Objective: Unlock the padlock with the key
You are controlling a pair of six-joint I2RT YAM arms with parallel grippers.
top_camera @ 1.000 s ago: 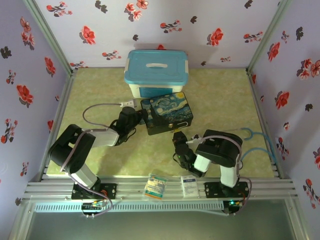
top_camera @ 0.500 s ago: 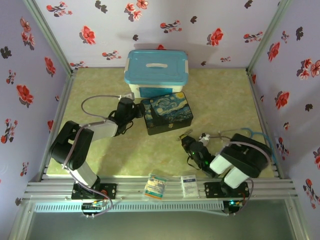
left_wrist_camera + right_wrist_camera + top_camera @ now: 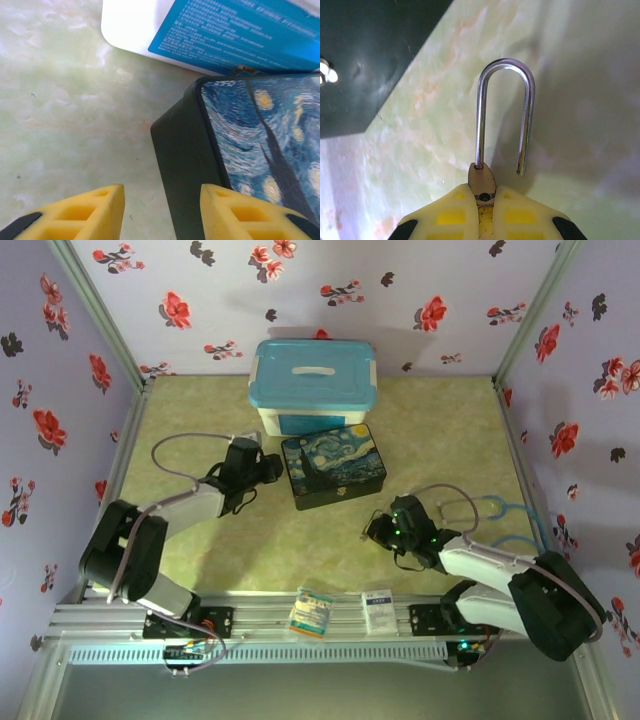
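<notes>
Over on the left, the left gripper (image 3: 161, 194) stands with its yellow fingers (image 3: 95, 205) apart and nothing between them. It sits at the left end of the painted box (image 3: 335, 466), whose dark corner lies just ahead of it. Behind the box, toward the far edge of the table (image 3: 440, 430), sits a white tub with a blue lid (image 3: 315, 375).

To the right, past the box's near right corner and toward the near edge, the right gripper (image 3: 482, 196) is clamped on the padlock (image 3: 481, 176). The small brass body is pinched between the pads. The thin silvery shackle (image 3: 528, 120) pokes out in front, low over the table; whether it touches I cannot tell.

One leg of the shackle runs into the body. The other ends bare beside it, clear of its hole, so the lock looks open to me.

It strikes me as a light, hard little thing, all smooth metal and likely to slip or twist in soft pads. The body's flat sides are the place to hold it, as here. I would expect the loose shackle to swing if grabbed, so it makes a poor handle.
</notes>
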